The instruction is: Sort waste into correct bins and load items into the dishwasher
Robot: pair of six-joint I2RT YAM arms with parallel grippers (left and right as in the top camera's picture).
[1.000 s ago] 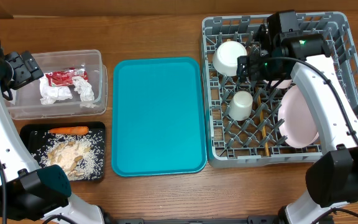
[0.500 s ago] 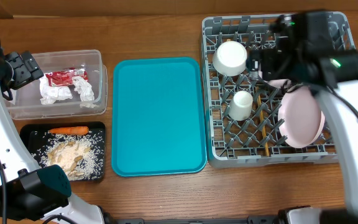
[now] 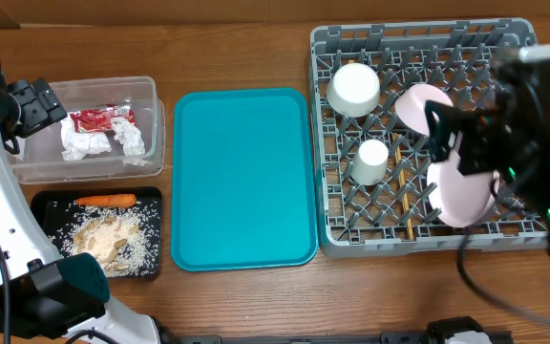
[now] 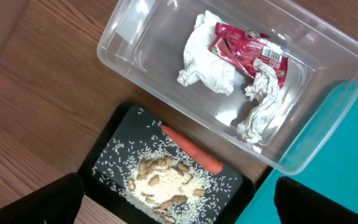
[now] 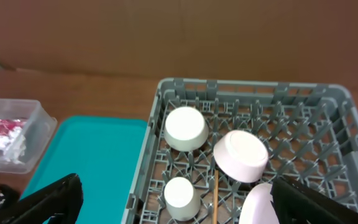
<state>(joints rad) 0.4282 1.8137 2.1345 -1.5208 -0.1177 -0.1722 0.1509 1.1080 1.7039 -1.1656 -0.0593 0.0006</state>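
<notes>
**Surface** (image 3: pixel 246 38): brown wood, carrying everything listed.

**Tub** (image 3: pixel 146 91): clear plastic, upper left of the overhead view. It held two crumpled white napkins (image 3: pixel 84 145) and a red wrapper (image 3: pixel 98 118). The wrapper lay toward the top wall and touched both napkins.

**Black tray** (image 3: pixel 44 215): shallow, lower left, just below the tub. It held a carrot (image 3: pixel 105 201) lying along its upper edge. Below the carrot was a heap of rice (image 3: pixel 113 244) mixed with brownish scraps, with loose grains scattered around it.

**Teal tray** (image 3: pixel 243 177): centre of frame, between the two bins and the rack.

**Rack** (image 3: pixel 418 38): grey, pegged, filling the right of the frame. Contents:
- White bowl (image 3: pixel 353 88), upturned, in the upper left corner.
- Cup (image 3: pixel 370 161), upturned, below the white bowl.
- Pink bowl (image 3: pixel 416 103), tilted, just right of the white bowl.
- Pink plate (image 3: pixel 456 196), on edge, at the lower right.
- Chopsticks (image 3: pixel 399 182), lying in the grid between cup and plate.

**Left claw** (image 4: pixel 179 185): released, jaws spread wide, nothing between them. It hung at the left edge of the overhead view, over the tub.

**Right claw** (image 5: pixel 176 182): released, jaws spread wide, grasping nothing. It hung over the right side of the rack, apart from the dishes.

**Right arm** (image 3: pixel 533 124): blurred in the overhead view, covering part of the pink plate.
</notes>
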